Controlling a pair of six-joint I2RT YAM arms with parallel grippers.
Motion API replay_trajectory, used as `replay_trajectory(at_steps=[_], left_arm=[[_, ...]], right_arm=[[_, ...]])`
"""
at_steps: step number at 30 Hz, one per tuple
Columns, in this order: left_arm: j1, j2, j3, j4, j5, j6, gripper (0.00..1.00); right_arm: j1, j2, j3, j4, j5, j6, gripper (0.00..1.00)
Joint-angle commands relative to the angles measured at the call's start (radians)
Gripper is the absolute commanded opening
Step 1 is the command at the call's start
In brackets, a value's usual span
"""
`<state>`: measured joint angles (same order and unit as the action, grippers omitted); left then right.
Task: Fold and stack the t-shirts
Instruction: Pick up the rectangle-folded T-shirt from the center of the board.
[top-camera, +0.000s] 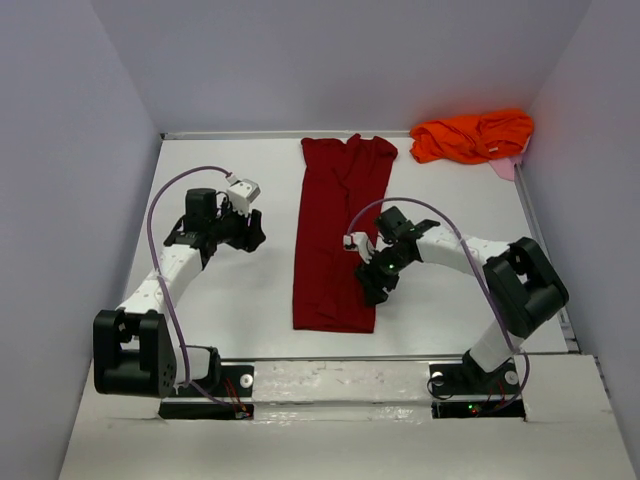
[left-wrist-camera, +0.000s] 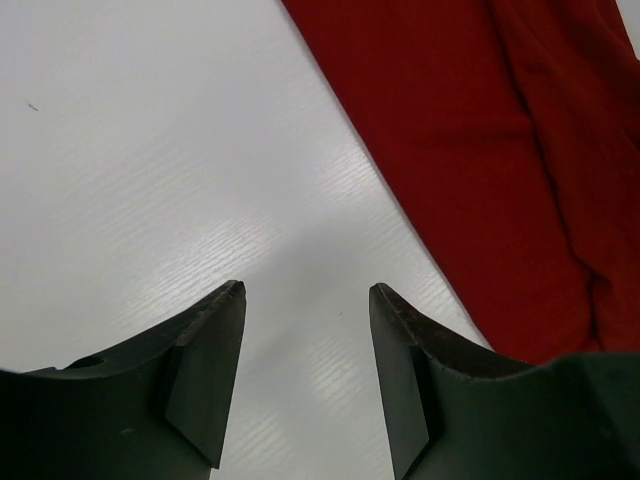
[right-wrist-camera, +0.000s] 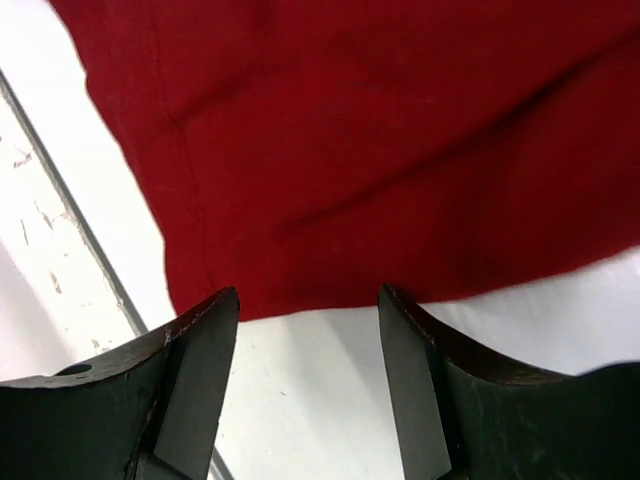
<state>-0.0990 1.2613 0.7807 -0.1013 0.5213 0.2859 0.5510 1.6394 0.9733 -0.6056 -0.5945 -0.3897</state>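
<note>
Lying apart: 1 crimson t-shirt (top-camera: 330, 205), 1 orange t-shirt (top-camera: 470, 137).

The white table (top-camera: 230, 300) lies under both pincers. Directly below the left pincer (top-camera: 250, 235) its surface shows a fine grain and a soft shine. A thin metal strip (top-camera: 330, 357) runs along the near edge of the table, a little to the near side of the right pincer (top-camera: 372, 290). Past this strip there is a white board (top-camera: 330, 385). Pale grey walls (top-camera: 60, 150) stand on three sides. A small pink piece (top-camera: 507, 168) lies well apart from the right pincer, in the far right corner.
</note>
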Motion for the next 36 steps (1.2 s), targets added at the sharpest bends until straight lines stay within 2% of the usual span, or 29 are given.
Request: replay_trajectory(at_steps=[1, 11, 16, 25, 36], left_arm=[[0.018, -0.025, 0.049, 0.015, 0.002, -0.007, 0.62], [0.033, -0.011, 0.063, 0.018, -0.007, -0.010, 0.62], [0.038, 0.001, 0.061, 0.022, -0.012, -0.008, 0.62], [0.050, 0.010, 0.060, 0.012, -0.021, -0.002, 0.63], [0.062, 0.044, 0.072, -0.008, -0.024, 0.002, 0.63]], right_arm=[[0.069, 0.020, 0.031, -0.036, -0.027, -0.032, 0.64], [0.174, -0.032, 0.028, -0.097, 0.002, -0.098, 0.64], [0.280, -0.078, 0.018, -0.074, 0.126, -0.109, 0.64], [0.351, -0.069, 0.059, 0.055, 0.289, -0.075, 0.63], [0.530, 0.066, 0.113, 0.176, 0.466, -0.035, 0.63]])
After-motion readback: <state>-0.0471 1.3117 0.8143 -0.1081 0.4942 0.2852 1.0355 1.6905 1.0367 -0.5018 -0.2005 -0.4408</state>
